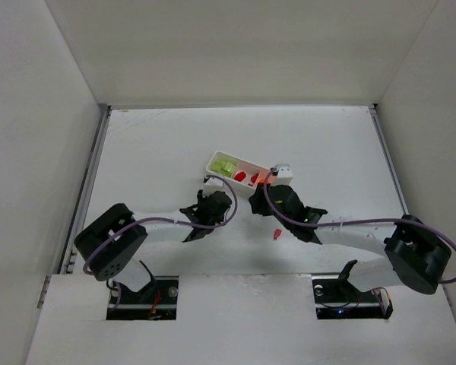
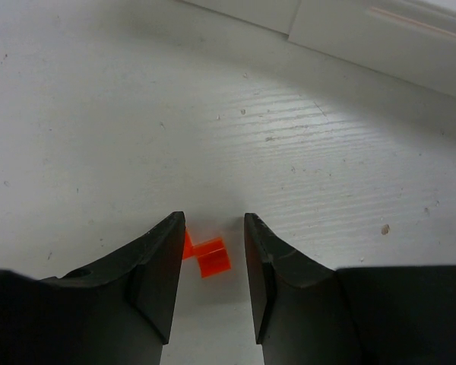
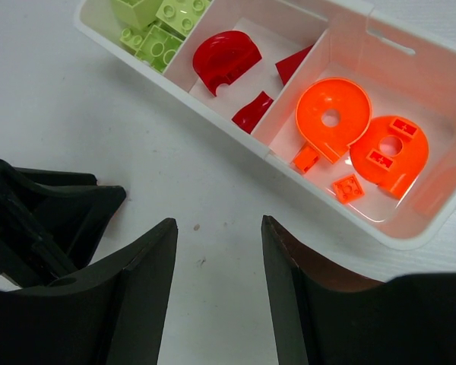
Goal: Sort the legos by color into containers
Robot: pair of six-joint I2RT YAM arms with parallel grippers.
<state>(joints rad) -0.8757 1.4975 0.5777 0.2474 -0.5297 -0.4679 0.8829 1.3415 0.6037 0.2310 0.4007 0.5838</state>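
The white tray (image 3: 235, 129) holds pale yellow-green blocks (image 3: 156, 30) in one compartment, red pieces (image 3: 226, 57) in the middle one and orange rounded pieces (image 3: 334, 118) in the third. In the top view the tray (image 1: 213, 161) lies at mid-table. My left gripper (image 2: 213, 220) is open, low over the table, with a small orange lego (image 2: 210, 257) lying between its fingers, close to the left one. My right gripper (image 3: 219, 224) is open and empty, just in front of the tray. A small red lego (image 1: 276, 233) lies on the table beside the right arm.
The left gripper's black body (image 3: 45, 220) sits close to the left of my right fingers. Both grippers (image 1: 213, 204) (image 1: 262, 199) are near each other in front of the tray. White walls enclose the table on three sides.
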